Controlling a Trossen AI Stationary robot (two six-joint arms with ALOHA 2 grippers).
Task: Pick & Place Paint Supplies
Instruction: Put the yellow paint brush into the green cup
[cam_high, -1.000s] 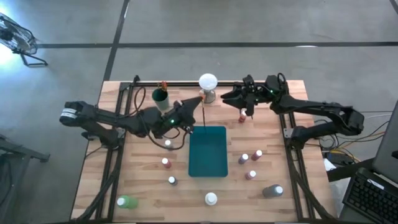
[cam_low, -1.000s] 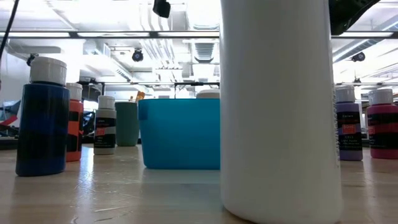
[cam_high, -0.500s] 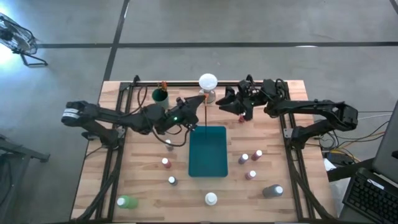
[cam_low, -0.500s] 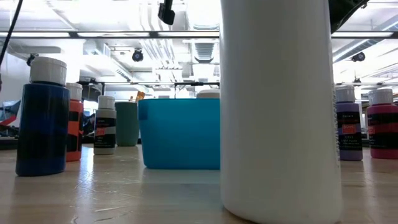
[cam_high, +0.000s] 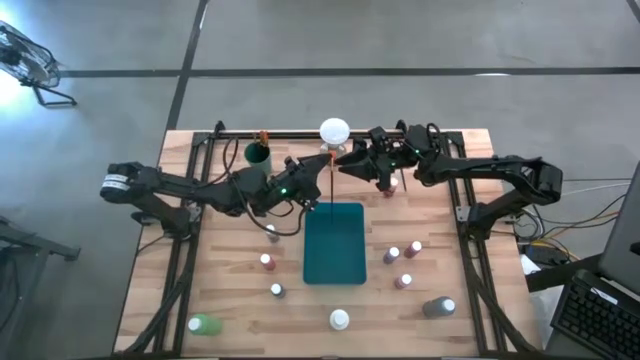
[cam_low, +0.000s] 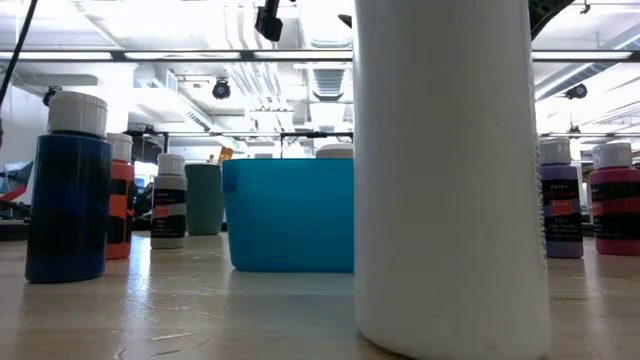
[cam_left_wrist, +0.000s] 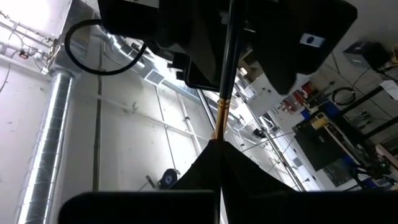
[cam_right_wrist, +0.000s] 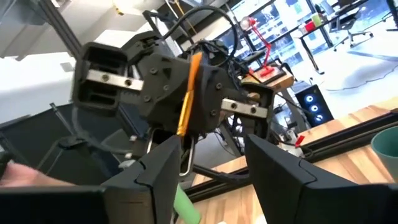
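My left gripper is shut on a thin dark-handled brush, lifted above the far edge of the teal tray. My right gripper is open beside the white ball on its base. Its fingers stand on either side of the brush's orange upper end, with no touch that I can see. Small white-capped bottles stand on the table on both sides of the tray. My left gripper pinches the brush's shaft between its two fingers, close to its orange upper end. The fingers come from the table's left and lie across the brush. The brush hangs clear of the table and slants, its orange end toward the far side.
A green cup with brushes stands at the far left. A large white bottle fills the low view's front, with a blue bottle and a purple one to the sides. A green bottle and a grey one stand near the front edge.
My right gripper has moved toward the table's left, from beside a red bottle at the far right up to the brush's upper end. The brush stays lifted over the tray's far edge.
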